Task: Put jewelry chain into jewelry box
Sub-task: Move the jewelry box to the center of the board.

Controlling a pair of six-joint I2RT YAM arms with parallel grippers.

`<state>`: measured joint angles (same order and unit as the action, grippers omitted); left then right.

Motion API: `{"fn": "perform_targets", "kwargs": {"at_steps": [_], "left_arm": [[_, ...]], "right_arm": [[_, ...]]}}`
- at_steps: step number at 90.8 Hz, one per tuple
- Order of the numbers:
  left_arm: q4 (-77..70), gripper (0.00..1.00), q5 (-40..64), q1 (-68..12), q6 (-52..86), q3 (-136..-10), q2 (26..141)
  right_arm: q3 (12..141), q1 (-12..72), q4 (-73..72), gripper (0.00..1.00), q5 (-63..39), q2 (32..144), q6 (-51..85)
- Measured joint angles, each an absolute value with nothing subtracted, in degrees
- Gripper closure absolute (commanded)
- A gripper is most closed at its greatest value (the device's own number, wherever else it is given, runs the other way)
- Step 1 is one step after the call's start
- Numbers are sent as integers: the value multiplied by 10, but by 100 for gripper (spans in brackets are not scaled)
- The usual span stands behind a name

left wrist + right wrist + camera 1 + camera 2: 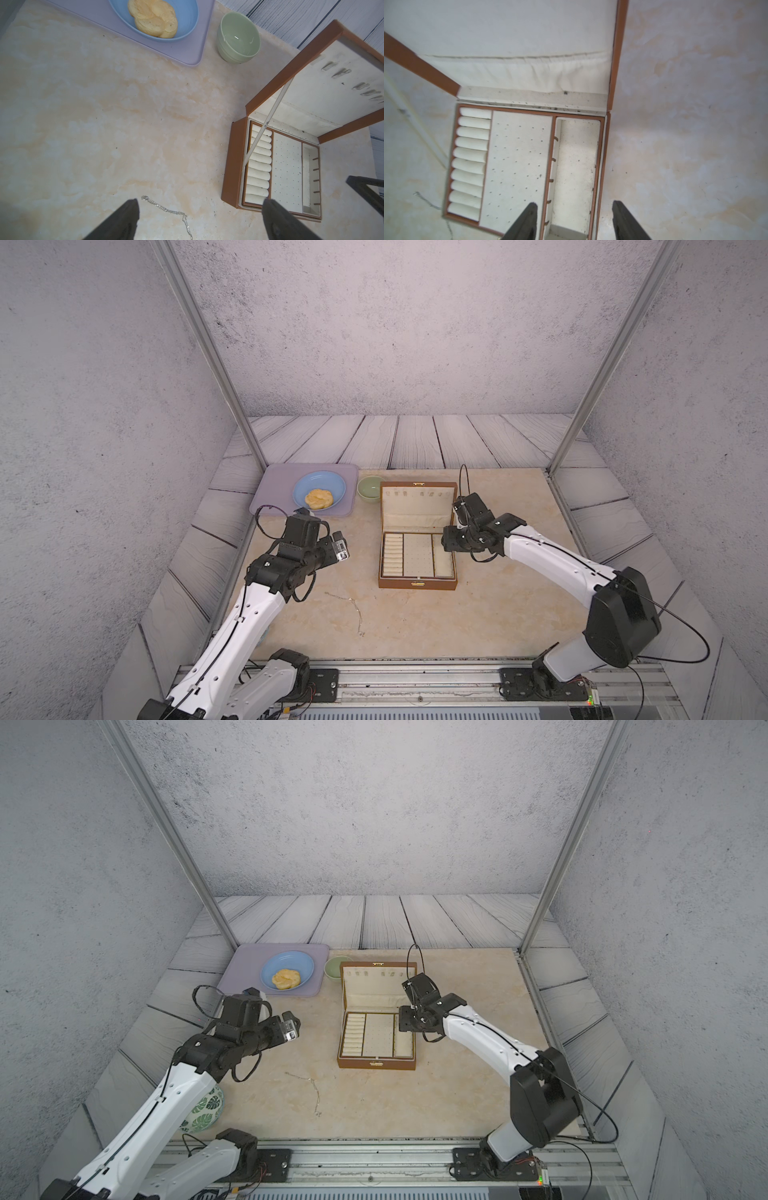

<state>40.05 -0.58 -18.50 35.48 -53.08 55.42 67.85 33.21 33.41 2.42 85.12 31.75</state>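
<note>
Near desk (498, 614) edge: jewelry chain (169, 210), loose on bare surface, outside jewelry box (417, 584), off its front-left corner, apart from it.
Bent like L: short leg crosswise, long leg near-to-far.
Beyond chain, slightly left, raised: left tool (200, 207), jaws spread wide, empty. In wrist view, chain under gap, closer to one finger (128, 218).
Farther: box with lid (417, 506) up, nothing inside.
Over right compartment (577, 166): right tool (574, 204), jaws parted, empty, box between it and chain.
Judged: left arm nearer. Needs pull-back and descent, jaws across strand.
</note>
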Motion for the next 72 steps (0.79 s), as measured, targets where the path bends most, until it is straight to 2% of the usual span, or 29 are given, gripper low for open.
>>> {"fn": "perform_targets", "kwargs": {"at_steps": [6, 13, 26, 48, 57, 63, 72], "left_arm": [[407, 2, -10, -185, 357, -531, 554], [416, 2, -15, -185, 360, -531, 554], [430, 2, -17, -185, 363, -533, 554], [433, 1, 5, -187, 365, -548, 572], [442, 19, 14, -189, 382, -548, 585], [448, 36, 22, -190, 398, -544, 590], [456, 41, 31, -202, 418, -522, 592]], "right_arm": [[673, 332, 328, 14, 28, 816, 311], [655, 332, 318, 9, 33, 776, 306], [613, 332, 289, 5, 34, 727, 304], [604, 332, 250, 1, 36, 722, 305], [604, 332, 247, 1, 36, 722, 305], [605, 332, 247, 1, 36, 722, 304], [605, 332, 251, 1, 36, 719, 301]]}}
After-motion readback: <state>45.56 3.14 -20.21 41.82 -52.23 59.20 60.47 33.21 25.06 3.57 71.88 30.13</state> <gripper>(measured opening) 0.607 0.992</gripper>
